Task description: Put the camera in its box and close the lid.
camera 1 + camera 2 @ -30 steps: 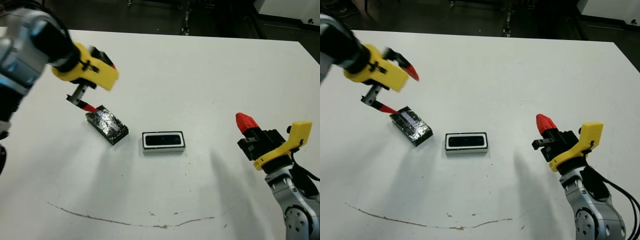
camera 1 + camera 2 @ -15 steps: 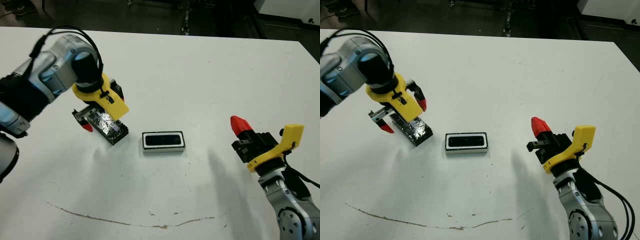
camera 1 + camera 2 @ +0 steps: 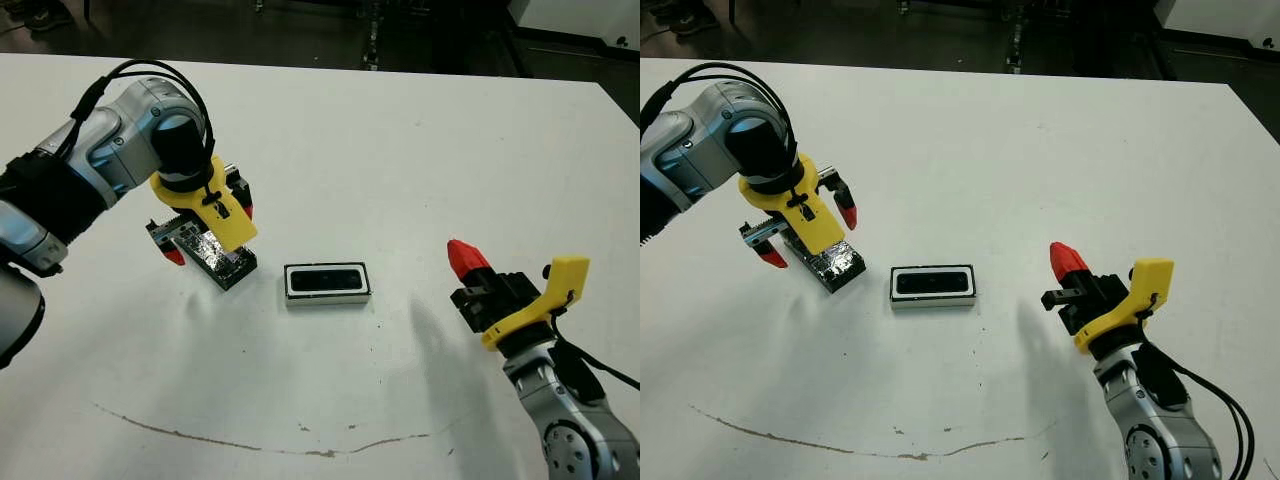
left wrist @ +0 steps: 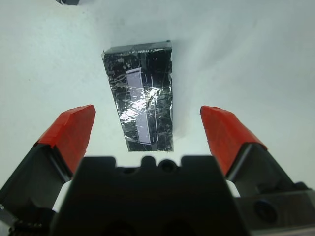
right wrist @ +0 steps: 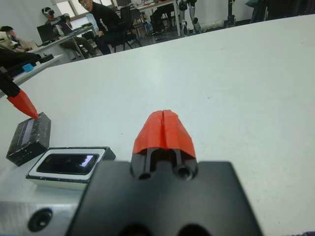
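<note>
With fingers spread wide, the left gripper [image 4: 147, 130] hangs over the lid [image 4: 142, 108].
Camera [image 3: 932, 283] sits inside the box [image 3: 932, 302] just beside it; lid not yet grasped. Right gripper [image 5: 164, 132], pinched together, waits well apart.

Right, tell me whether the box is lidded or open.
Open. The box shows its dark inside, with the camera lying in it; the lid lies on the table apart, between the left gripper's spread fingers.

left claw [image 4: 147, 129] lowered astride lid [image 4: 142, 108], seemingly not gripping
</note>
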